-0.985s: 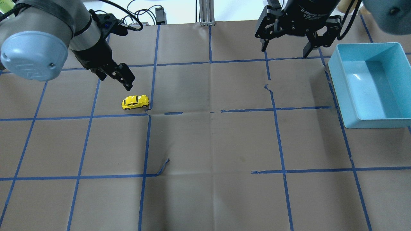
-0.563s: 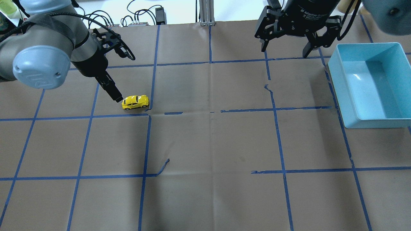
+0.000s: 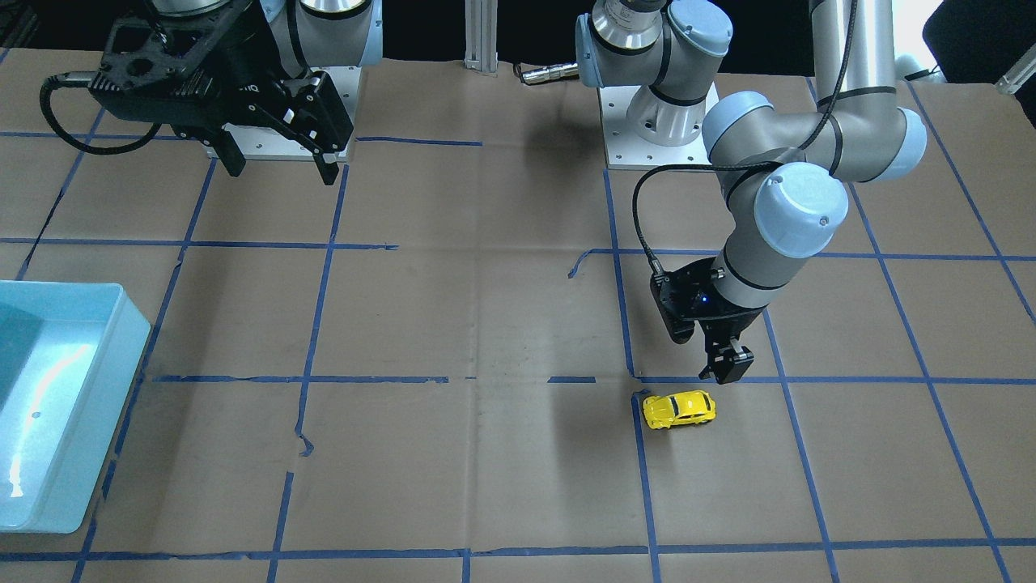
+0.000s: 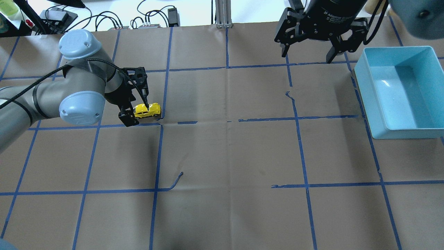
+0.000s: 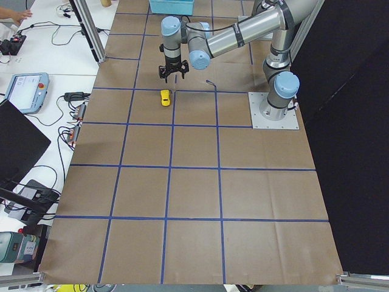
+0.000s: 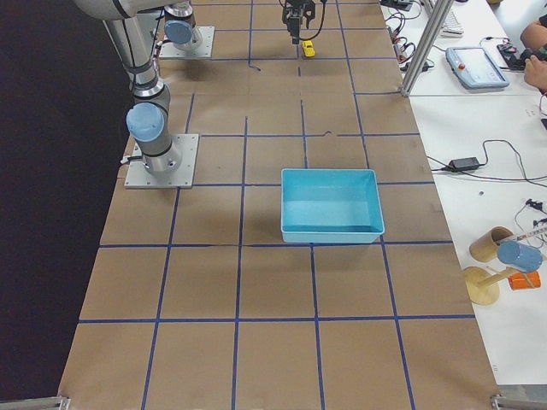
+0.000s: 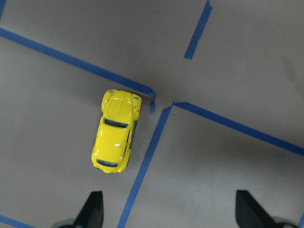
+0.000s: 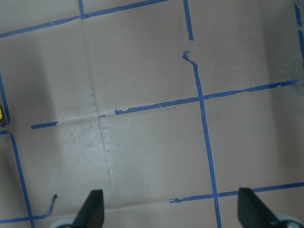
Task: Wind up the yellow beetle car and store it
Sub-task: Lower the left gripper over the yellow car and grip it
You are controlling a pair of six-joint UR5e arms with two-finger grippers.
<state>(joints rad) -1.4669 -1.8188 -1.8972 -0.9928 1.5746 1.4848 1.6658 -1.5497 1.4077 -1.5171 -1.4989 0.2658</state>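
Two pincers spread; car (image 4: 147, 110) alone on worktop (image 4: 225, 156).
Just beside car hangs left pincer (image 4: 134, 107); right pincer (image 4: 308, 53) well apart from it.

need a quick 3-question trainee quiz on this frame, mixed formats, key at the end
1. Which is nearer the yellow beetle car: the left tool or the right tool?
2. Fill in: the blue bin stands on the robot's ___ side.
3. True or false: the left tool is shut on the car.
Key: 1 left tool; 2 right; 3 false, it is open and the car sits ungripped on the table.
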